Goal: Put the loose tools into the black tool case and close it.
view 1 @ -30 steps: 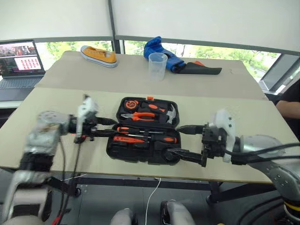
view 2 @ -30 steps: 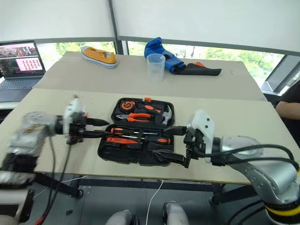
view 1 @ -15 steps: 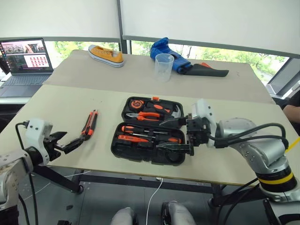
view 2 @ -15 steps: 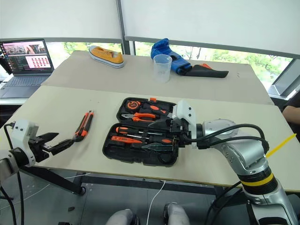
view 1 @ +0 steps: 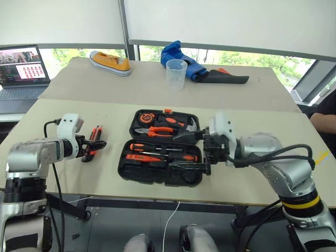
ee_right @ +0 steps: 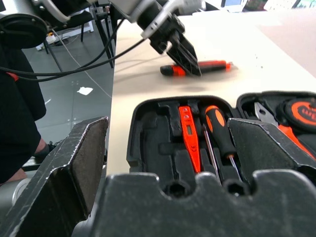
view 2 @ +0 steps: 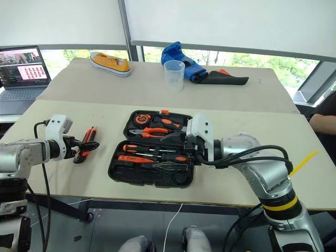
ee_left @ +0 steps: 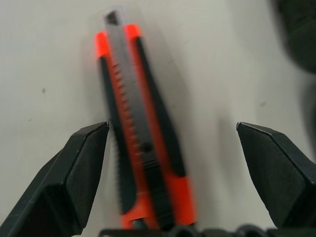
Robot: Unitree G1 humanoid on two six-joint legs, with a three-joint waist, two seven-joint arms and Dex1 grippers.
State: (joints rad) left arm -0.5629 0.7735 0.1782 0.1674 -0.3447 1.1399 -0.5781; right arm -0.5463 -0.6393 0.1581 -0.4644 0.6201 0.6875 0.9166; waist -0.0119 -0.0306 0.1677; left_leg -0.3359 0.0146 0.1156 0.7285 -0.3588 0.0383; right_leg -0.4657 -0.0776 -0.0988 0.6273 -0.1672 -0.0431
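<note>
Far table section: yellow sneaker (view 1: 110, 62), clear plastic cup (view 1: 176, 74), blue cloth (view 1: 181, 54) bunched on a black sheath (view 1: 227, 79). Laptop (view 1: 23, 71) on a side surface at far left. Nothing lies between the knife and the case, just bare table (view 1: 63, 173)

Black tool case (view 1: 160, 147) lies open flat at the middle of the near table, hinge running left-right. Far half holds orange-handled pliers (view 1: 158, 131) and a hammer (view 1: 190, 126); near half holds two black-orange screwdrivers (view 1: 163, 149) and the orange tester screwdriver (ee_right: 189, 138), all lying left-right along the case's long side

Black-orange utility knife (ee_left: 140, 153) flat on the table left of the case, well apart from it. Long axis runs roughly near-far; which end faces away can't be told from the head views

Left gripper (view 1: 92, 148) spread wide, low at the knife's near end, one finger (ee_left: 74, 182) either side of the handle, neither touching it

Right gripper (view 1: 190, 151) spread wide, pointing left over the case's right end, fingers above the near half, holding nothing
</note>
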